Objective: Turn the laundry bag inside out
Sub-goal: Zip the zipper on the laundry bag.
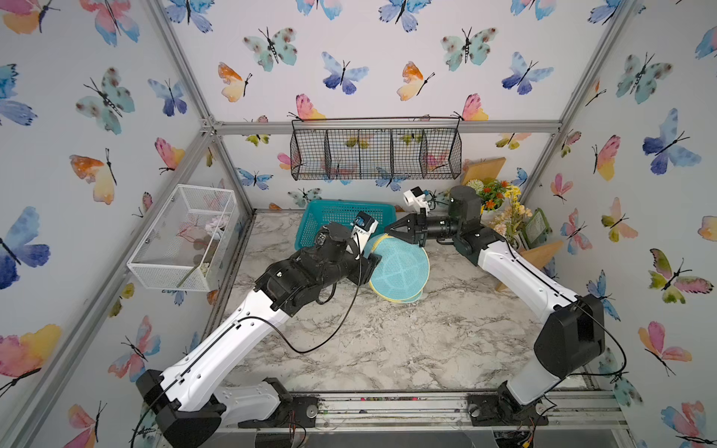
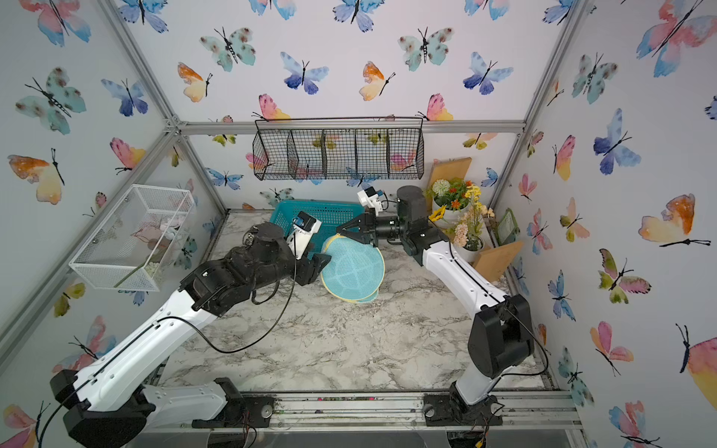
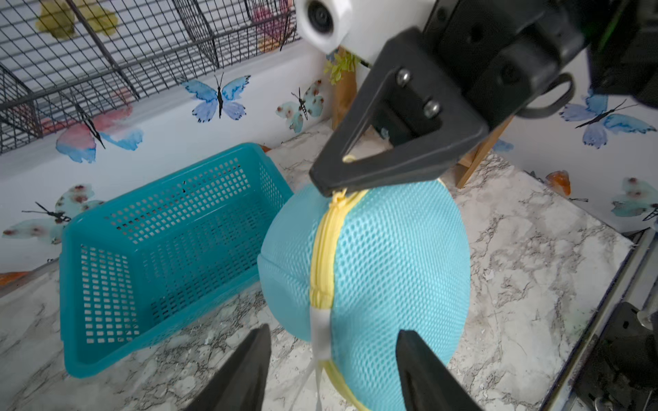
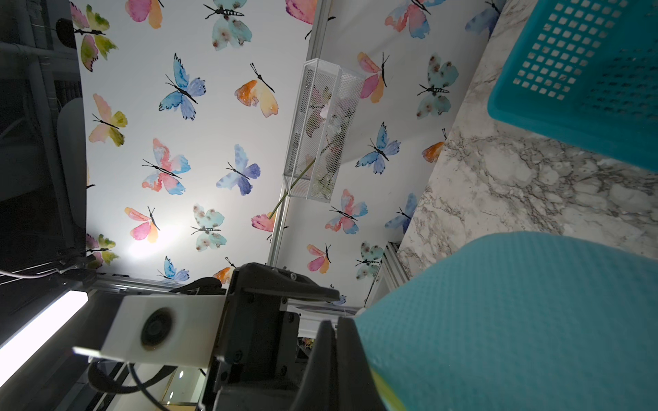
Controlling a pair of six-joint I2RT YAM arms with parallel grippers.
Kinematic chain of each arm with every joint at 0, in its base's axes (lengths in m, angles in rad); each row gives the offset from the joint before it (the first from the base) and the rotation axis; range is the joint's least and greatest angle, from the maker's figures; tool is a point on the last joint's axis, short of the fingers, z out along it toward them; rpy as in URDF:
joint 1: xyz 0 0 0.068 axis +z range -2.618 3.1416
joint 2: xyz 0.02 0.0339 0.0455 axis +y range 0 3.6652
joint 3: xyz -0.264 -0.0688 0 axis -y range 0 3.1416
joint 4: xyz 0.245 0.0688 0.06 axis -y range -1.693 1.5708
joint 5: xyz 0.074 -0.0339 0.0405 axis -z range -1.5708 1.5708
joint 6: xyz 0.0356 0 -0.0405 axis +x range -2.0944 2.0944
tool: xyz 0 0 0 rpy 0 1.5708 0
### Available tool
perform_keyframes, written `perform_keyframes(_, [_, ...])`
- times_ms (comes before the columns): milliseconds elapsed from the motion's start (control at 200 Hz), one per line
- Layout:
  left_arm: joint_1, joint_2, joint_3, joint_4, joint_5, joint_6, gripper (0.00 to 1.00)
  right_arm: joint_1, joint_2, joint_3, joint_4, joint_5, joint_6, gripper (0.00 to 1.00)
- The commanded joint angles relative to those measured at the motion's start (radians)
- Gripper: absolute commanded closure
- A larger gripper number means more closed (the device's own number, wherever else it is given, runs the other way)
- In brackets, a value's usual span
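- Locate the laundry bag (image 1: 401, 267) mid-table toward the rear, just in front of the teal basket (image 1: 337, 215) and btwn the two grippers. It sits in the same position in both top views (image 2: 353, 267).
- Orientation: one round mesh end faces up and fwd, tilted, w/ yellow piping round its rim.
- R gripper (image 1: 389, 229): it reaches in roughly horizontal. Its fingers are clamped together on the bag's upper rear edge.
- L wrist view: you see the R fingertips (image 3: 322, 179) pinching the top end of the yellow zipper strip (image 3: 322, 256) that runs down the bag's side.
- R wrist view: the R fingers (image 4: 329, 341) are pressed flat against each other, w/ the mesh (image 4: 516, 320) right beside them.
- L gripper (image 3: 333, 332): fingers are spread and grip nothing. They sit either side of the bag's lower end, w/ the white loop (image 3: 318, 320) hanging btwn them.
- Contact btwn the L fingers and the mesh: cannot tell.
- In a top view, the L gripper (image 2: 321, 265) sits at the bag's edge on the L arm's side.
- The bag's lower rim is held above the marble tabletop (image 1: 388, 349).
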Motion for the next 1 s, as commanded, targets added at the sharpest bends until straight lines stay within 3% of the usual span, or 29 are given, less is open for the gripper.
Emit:
perform_keyframes(0, [-0.029, 0.045, 0.069, 0.006, 0.06, 0.01, 0.37, 0.006, 0.007, 0.034, -0.055, -0.021, -0.053, 0.98])
perform_keyframes(250, [-0.051, 0.091, 0.046, 0.024, 0.041, 0.053, 0.41, 0.01, 0.006, 0.05, -0.064, -0.049, -0.054, 0.98])
perform_keyframes(430, [-0.048, 0.083, 0.017, 0.04, -0.047, 0.096, 0.42, 0.011, 0.002, 0.052, -0.067, -0.064, -0.056, 0.98])
perform_keyframes(996, [-0.032, 0.116, 0.069, 0.012, -0.067, 0.164, 0.42, 0.029, -0.008, 0.056, -0.112, -0.099, -0.085, 0.98])
